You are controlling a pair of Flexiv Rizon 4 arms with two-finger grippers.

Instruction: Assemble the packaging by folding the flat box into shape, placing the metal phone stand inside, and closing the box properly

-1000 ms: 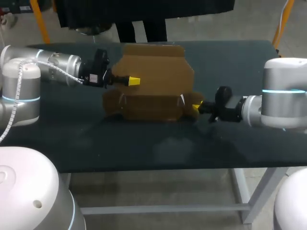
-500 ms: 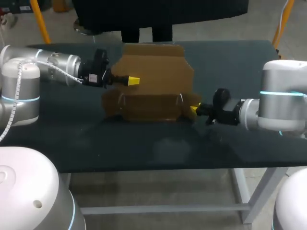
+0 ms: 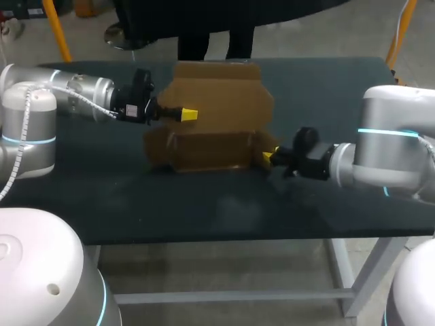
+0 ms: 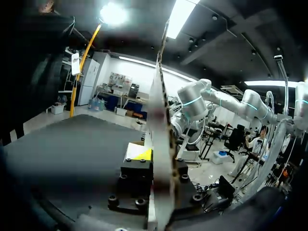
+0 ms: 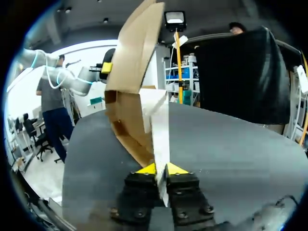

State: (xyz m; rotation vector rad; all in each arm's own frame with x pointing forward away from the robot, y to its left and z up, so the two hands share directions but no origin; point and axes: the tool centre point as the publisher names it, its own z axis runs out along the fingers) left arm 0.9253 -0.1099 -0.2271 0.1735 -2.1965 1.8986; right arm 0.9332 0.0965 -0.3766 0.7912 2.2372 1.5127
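A brown cardboard box (image 3: 217, 115) stands half folded in the middle of the dark table (image 3: 204, 204), its tall back panel upright. My left gripper (image 3: 190, 114) comes in from the left and is shut on that panel's edge. In the left wrist view the panel (image 4: 161, 144) runs edge-on through the gripper (image 4: 151, 156), with one finger on each side. My right gripper (image 3: 268, 157) is at the box's low right end. In the right wrist view its tips (image 5: 161, 168) are pressed on a thin side flap (image 5: 161, 125). No metal phone stand is in view.
Bare dark tabletop lies in front of the box and to both sides. The table's front edge (image 3: 224, 239) runs across the lower part of the head view. A person's legs stand just beyond the far edge, not touching anything.
My right arm has moved left toward the box, pushing the right side flap inward against the box end. The left arm and the back panel have stayed still.
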